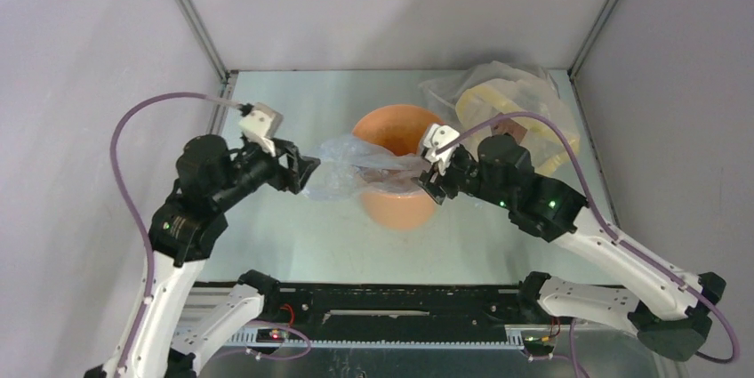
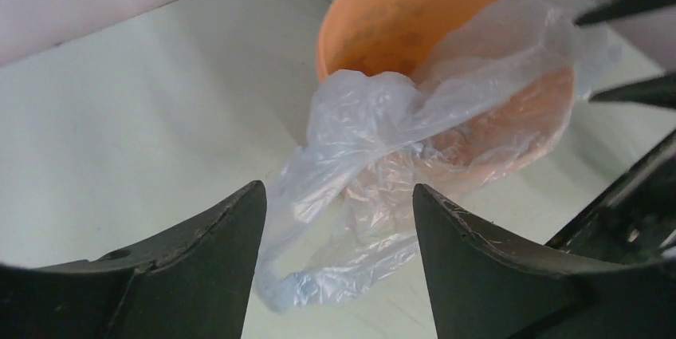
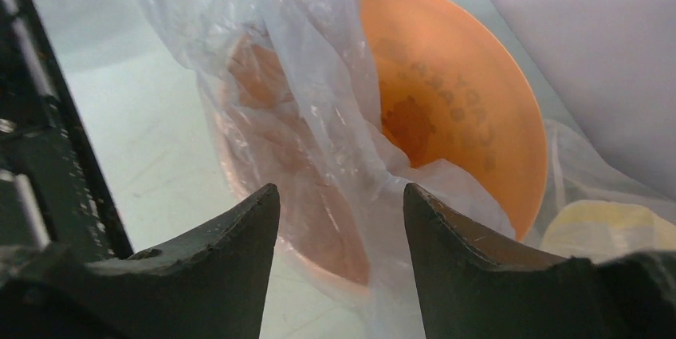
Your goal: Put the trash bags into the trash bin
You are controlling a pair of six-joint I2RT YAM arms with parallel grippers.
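Observation:
The orange trash bin [image 1: 391, 124] stands upright mid-table. The pale translucent trash bag [image 1: 356, 164] is draped over the bin's near-left rim, and one end sticks out in the air to the left. My left gripper [image 1: 307, 169] is at that end. In the left wrist view the jaws [image 2: 339, 191] stand wide open with the bag [image 2: 375, 139] lying beyond and between them, in front of the bin [image 2: 391, 20]. My right gripper [image 1: 429, 178] is at the bin's near-right rim. It is open [image 3: 341, 189], and the bag film [image 3: 319, 100] runs between the fingers over the bin [image 3: 454, 92].
A bulky clear-and-yellow plastic bundle [image 1: 507, 102] lies at the back right, touching the bin; it also shows in the right wrist view [image 3: 598, 223]. Grey walls enclose the table on three sides. The right gripper's fingertips [image 2: 630, 4] show at the right of the left wrist view.

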